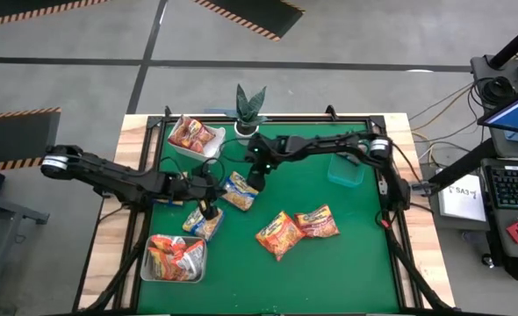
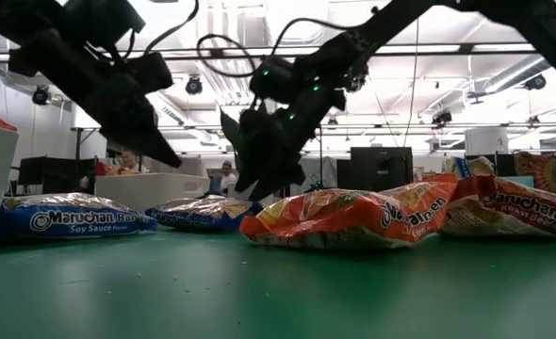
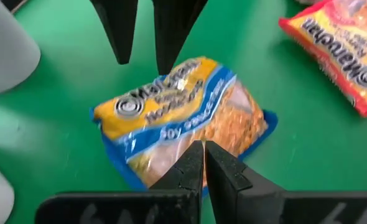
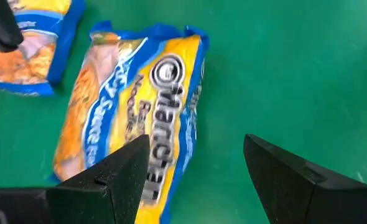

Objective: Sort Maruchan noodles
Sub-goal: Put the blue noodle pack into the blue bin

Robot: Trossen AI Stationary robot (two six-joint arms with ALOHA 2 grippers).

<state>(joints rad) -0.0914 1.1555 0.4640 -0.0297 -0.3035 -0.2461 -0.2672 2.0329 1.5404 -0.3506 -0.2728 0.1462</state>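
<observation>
While two blue-and-yellow packets [image 1: 240, 190] lie crinkled near the frame's centre, two orange-red ones [image 1: 280, 233] sit lower right of them on the green mat [image 1: 347, 263]. More fill the grey tray [image 1: 173, 274] at lower left and the white one at upper left. Right gripper [image 1: 257, 183] hovers partly open over one blue packet; left gripper [image 1: 208, 211], fingers pressed together, is above the other. Tray contents are jumbled, hard to count.

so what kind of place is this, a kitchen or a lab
Most likely a robotics lab or workshop. Hazard-striped floor markings, a desk with a keyboard beside the green table, and rows of monitors under ceiling lights behind it.
</observation>
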